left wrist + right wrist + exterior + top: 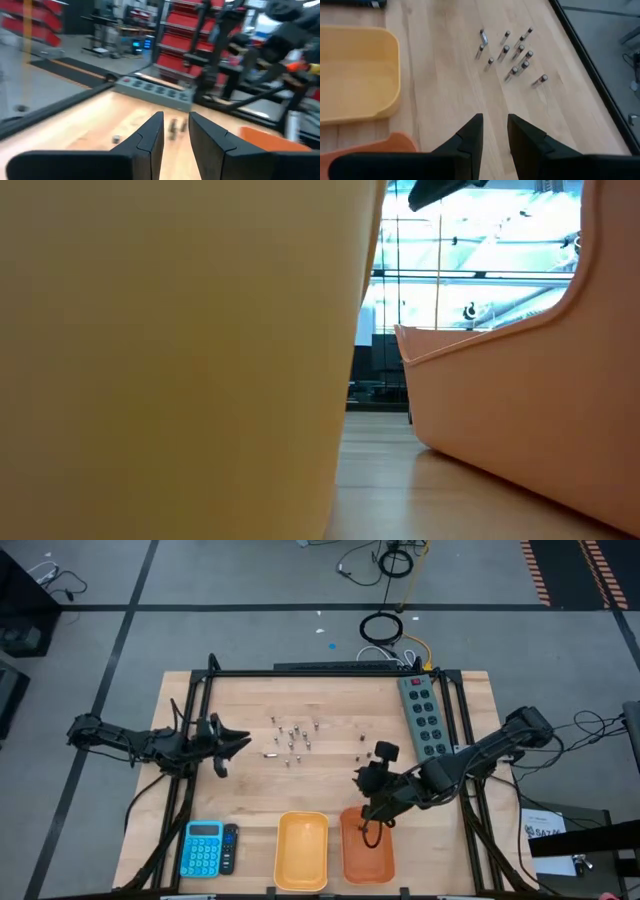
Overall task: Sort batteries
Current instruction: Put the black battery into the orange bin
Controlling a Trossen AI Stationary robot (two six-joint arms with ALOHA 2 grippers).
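Note:
The batteries (pixel 291 735) lie loose in a cluster on the wooden table's far middle; one light battery (pixel 270 753) lies apart and a few (pixel 360 743) sit farther right. The right wrist view shows the cluster (pixel 512 52) too. My left gripper (pixel 243 744) hovers left of the cluster, its fingers narrowly open (pixel 175 131), pointing at the batteries (pixel 173 128). My right gripper (pixel 371 826) hangs over the far end of the orange tray (pixel 367 850). It is narrowly open (pixel 495 125), with nothing between its fingers. The yellow tray (pixel 301 850) stands beside it.
A grey power strip (pixel 422 715) lies along the table's right side. A blue calculator (pixel 203 848) and a small dark device (pixel 230 848) sit at the near left. Black frame rails border the table. In the low view the yellow tray wall (pixel 170 350) and orange tray (pixel 520 410) fill the picture.

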